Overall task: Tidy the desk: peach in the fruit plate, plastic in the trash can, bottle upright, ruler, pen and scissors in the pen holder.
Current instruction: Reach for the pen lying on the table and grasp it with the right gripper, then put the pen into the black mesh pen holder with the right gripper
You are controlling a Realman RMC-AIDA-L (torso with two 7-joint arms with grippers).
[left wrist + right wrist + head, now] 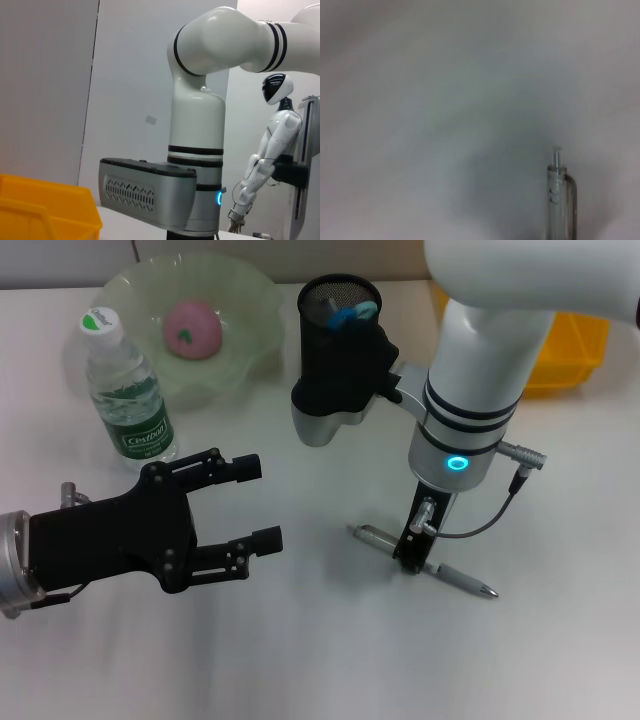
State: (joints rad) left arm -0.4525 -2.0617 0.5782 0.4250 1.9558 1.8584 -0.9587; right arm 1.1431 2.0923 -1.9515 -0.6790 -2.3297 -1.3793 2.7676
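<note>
A white desk top [330,660] fills the head view from edge to edge. At about two o'clock, near the far right corner, sits a yellow plastic bin [572,355] — only part of it shows, and its contents cannot be told. The left wrist view catches the same bin [45,210] low in front of a pale grey wall [125,75]. Farther off in that view stands a white humanoid figure with a black face [272,145] — mounted against a dark bracket.

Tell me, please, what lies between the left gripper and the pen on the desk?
Nothing: head view shows bare desk between left gripper and pen.
</note>
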